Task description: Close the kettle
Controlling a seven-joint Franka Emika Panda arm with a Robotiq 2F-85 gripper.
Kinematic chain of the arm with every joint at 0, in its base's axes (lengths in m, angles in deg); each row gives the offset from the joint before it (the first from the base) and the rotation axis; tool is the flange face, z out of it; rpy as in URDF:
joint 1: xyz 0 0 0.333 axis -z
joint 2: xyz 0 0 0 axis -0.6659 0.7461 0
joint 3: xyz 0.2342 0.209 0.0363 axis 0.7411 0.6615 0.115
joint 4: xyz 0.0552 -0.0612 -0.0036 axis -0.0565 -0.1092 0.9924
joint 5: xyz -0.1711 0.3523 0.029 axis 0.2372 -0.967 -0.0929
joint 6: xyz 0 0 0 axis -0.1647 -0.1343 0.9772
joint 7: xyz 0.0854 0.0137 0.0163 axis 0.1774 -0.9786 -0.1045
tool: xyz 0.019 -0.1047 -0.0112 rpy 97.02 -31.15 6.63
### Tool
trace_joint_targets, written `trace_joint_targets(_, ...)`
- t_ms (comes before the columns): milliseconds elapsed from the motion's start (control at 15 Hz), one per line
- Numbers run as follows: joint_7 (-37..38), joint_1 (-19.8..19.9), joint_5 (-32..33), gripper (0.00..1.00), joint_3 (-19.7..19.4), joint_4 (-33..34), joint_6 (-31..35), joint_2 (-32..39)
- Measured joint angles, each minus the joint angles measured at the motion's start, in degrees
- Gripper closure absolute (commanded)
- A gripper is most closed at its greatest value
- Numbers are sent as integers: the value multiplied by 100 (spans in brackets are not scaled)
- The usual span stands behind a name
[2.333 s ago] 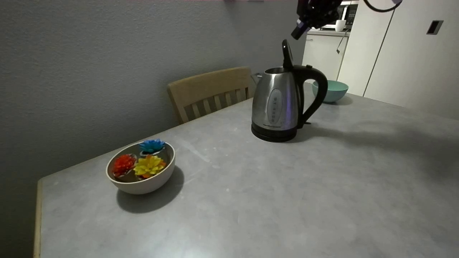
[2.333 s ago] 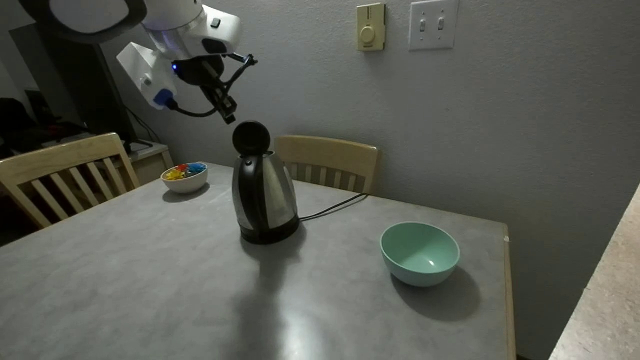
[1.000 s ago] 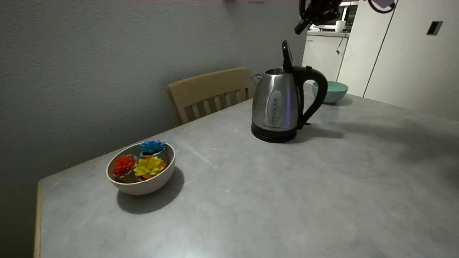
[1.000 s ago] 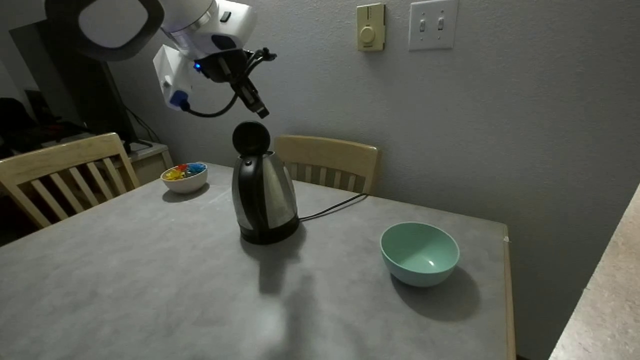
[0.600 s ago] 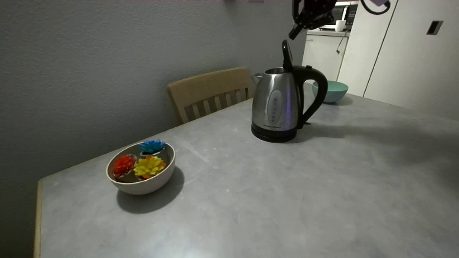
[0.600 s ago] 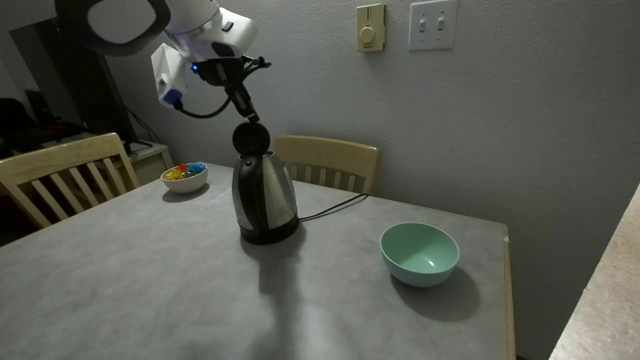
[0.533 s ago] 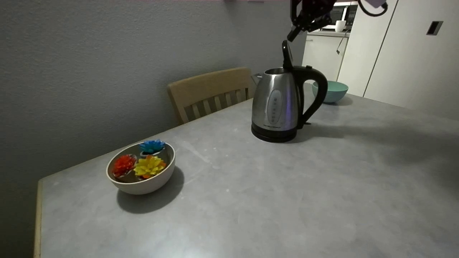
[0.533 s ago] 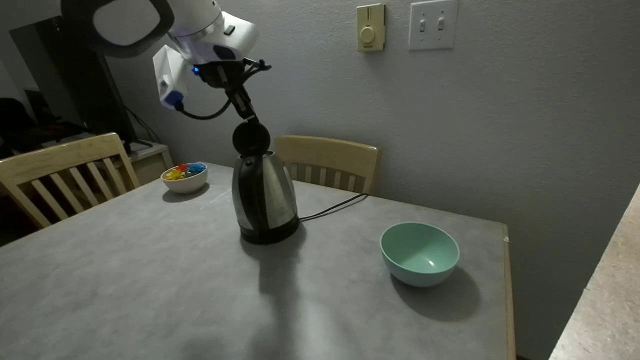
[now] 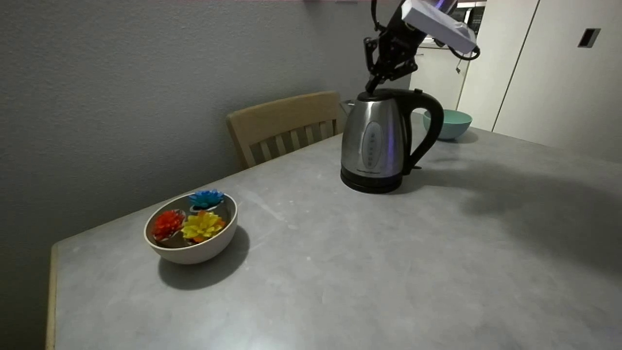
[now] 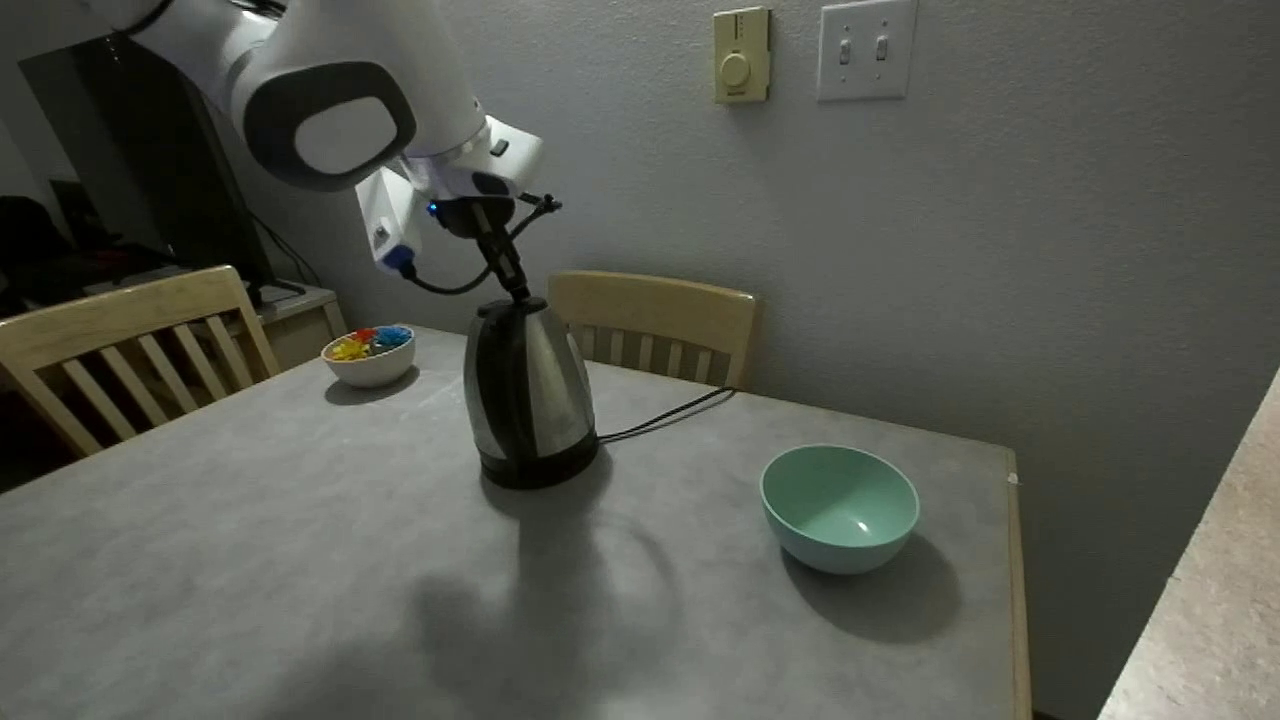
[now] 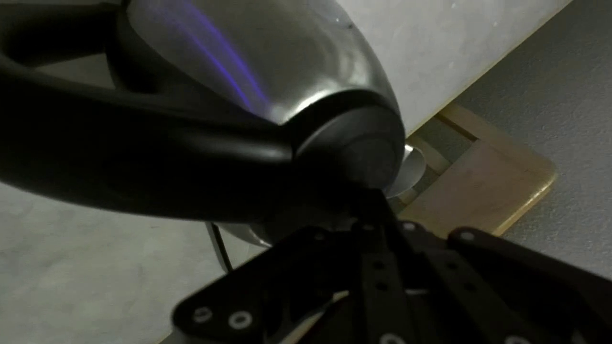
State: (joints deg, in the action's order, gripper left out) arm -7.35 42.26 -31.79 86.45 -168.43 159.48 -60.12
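Note:
The steel kettle [image 9: 371, 141] with its black handle stands upright on the table; it also shows in an exterior view [image 10: 555, 390] and in the wrist view [image 11: 287, 52]. Its black lid [image 9: 363, 96] lies down over the opening, about level with the rim; whether it is latched I cannot tell. In the wrist view the lid [image 11: 368, 138] is partly shadowed by the gripper. My gripper [image 9: 371, 91] is shut with nothing between its fingers. Its fingertips point down and appear to touch the lid's top, also in an exterior view [image 10: 520, 295] and the wrist view [image 11: 370, 196].
A green bowl [image 10: 838, 510] stands on the handle side of the kettle. A pale bowl [image 9: 194, 250] with colourful flowers stands farther off. A wooden chair [image 10: 655, 310] is behind the kettle at the table edge by the wall. A black cord [image 10: 670, 412] runs from the kettle base.
The lid stood upright half a second ago and is now down over the opening. My gripper has moved down and toward the spout, onto the lid. The kettle body has not moved.

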Motion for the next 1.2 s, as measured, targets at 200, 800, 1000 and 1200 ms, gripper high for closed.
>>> trace_joint_targets(200,214,-13,338,100,1,386,-240,229)
trace_joint_targets(800,444,-239,1279,100,-108,592,-399,218)
trace_joint_targets(1000,887,-500,2062,100,-424,569,-446,-28)
trace_joint_targets(1200,1170,-593,2450,100,-560,570,-922,-311)
